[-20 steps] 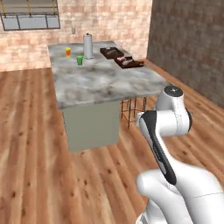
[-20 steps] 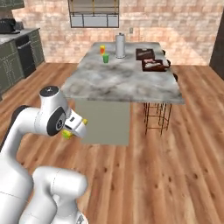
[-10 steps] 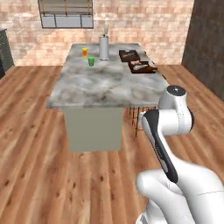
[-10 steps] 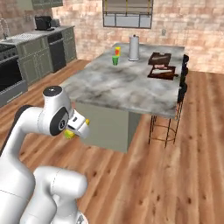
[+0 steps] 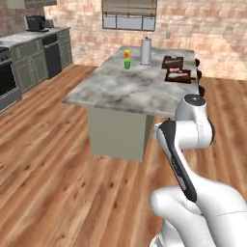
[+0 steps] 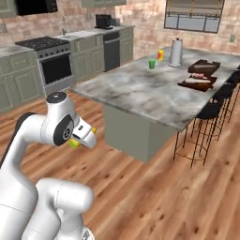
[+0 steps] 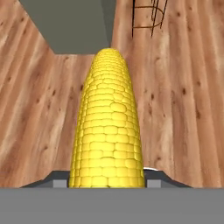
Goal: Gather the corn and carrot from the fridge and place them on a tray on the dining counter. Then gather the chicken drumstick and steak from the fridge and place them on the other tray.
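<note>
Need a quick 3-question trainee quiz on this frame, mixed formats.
1. True or false: the tool is shut on the corn.
2. Multiple choice: the two dark trays lie on A) the wood floor, B) the marble dining counter, C) the stove.
3. Fill in: beside the green cup near the counter's far end stands a tall ____ canister.

Key: 1 true; 2 B; 3 silver.
</note>
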